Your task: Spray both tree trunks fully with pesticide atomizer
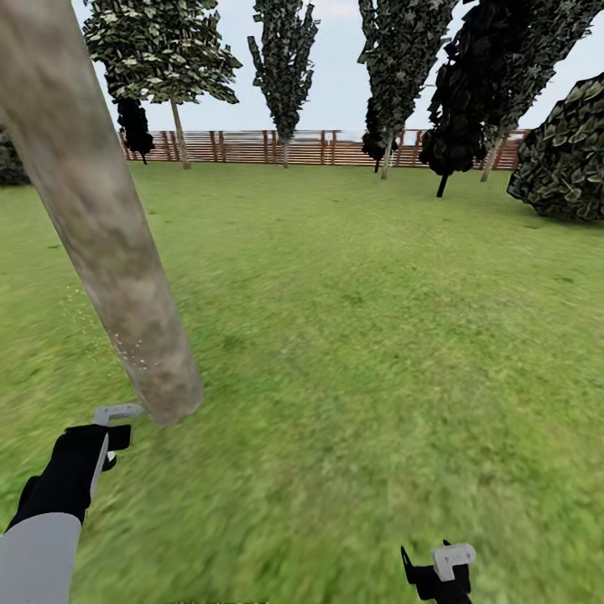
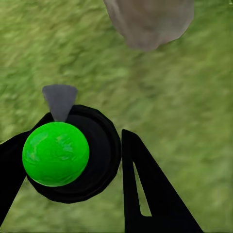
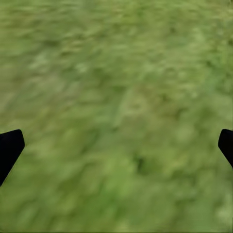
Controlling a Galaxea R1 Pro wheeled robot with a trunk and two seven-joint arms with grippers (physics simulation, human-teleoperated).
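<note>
A thick mottled beige-grey tree trunk (image 1: 101,226) leans across the left of the head view, and its base (image 2: 148,22) meets the grass just ahead of my left gripper. Pale pesticide specks (image 1: 126,346) dot the lower bark and hang in the air beside it. My left gripper (image 1: 99,449) is shut on the pesticide atomizer (image 2: 56,153), which has a green round body, a black collar and a grey nozzle (image 1: 117,413) pointing at the trunk's foot. At the lower right, my right gripper (image 1: 440,572) stands open over bare grass, its fingertips (image 3: 9,148) wide apart.
The grass lawn (image 1: 361,319) stretches to a brown slatted fence (image 1: 252,147) at the back. Along the fence stand a leafy tree with a thin pale trunk (image 1: 179,134) and several dark narrow trees (image 1: 285,67). A dark bush (image 1: 566,151) sits at the right.
</note>
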